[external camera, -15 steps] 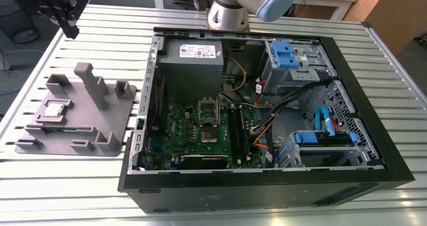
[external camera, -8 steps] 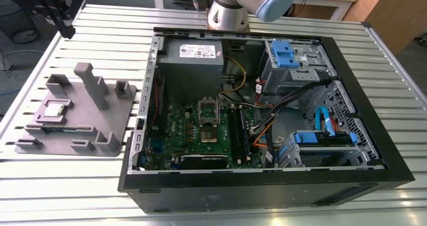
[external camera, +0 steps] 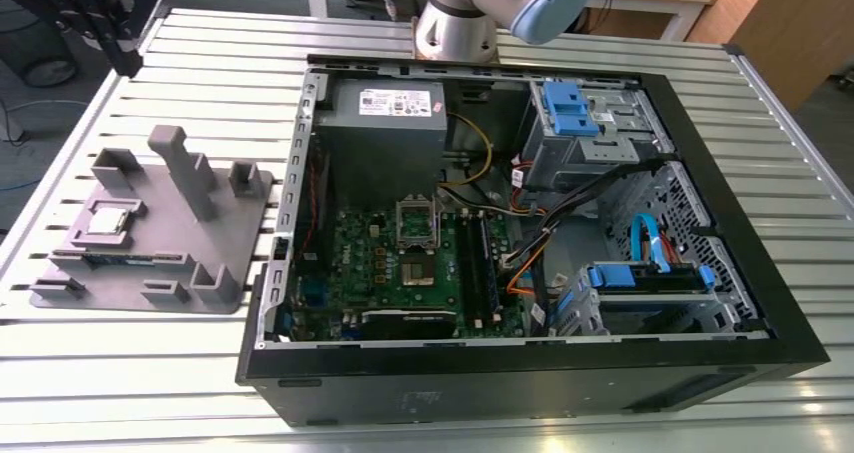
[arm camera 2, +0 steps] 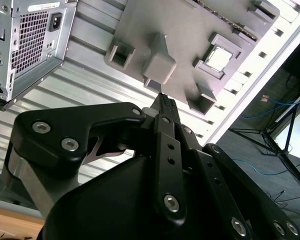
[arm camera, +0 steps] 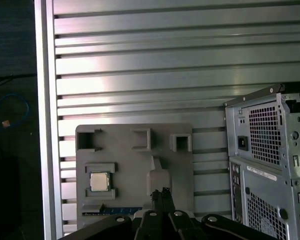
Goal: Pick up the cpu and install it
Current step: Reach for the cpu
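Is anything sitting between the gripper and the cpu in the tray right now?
Nothing visible covers the cpu; it lies exposed in its recess on the grey tray. The gripper hangs above the tray, nearer the tall upright post beside the cpu, which may crowd a sideways approach.

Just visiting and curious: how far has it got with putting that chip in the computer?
Nothing looks done yet. The cpu lies in its tray, untouched. The jaws hang shut and empty over the tray. The socket looks empty, so pickup and fitting remain.
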### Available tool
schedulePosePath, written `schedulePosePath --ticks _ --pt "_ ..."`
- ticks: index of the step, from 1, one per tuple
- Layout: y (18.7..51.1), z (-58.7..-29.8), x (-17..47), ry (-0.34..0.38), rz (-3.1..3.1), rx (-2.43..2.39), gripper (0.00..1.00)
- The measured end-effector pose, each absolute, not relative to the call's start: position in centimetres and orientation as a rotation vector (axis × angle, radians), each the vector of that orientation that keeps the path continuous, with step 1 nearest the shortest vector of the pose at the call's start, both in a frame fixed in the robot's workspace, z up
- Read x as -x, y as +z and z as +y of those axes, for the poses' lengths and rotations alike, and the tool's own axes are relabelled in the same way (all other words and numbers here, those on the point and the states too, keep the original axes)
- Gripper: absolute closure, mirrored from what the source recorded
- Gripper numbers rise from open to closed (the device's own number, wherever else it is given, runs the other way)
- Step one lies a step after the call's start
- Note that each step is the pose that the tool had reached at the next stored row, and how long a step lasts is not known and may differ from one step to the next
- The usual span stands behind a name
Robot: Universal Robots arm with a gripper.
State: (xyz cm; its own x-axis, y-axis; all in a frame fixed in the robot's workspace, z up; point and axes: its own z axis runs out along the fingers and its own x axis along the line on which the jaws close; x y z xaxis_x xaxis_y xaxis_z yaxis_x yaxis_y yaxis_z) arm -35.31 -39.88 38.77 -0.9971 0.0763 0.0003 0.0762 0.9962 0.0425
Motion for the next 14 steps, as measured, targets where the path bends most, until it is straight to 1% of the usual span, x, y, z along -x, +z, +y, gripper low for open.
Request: schedulePosePath --ticks 14 --pt "38.7 -39.9 37.1 0.067 3.127 -0.119 0.89"
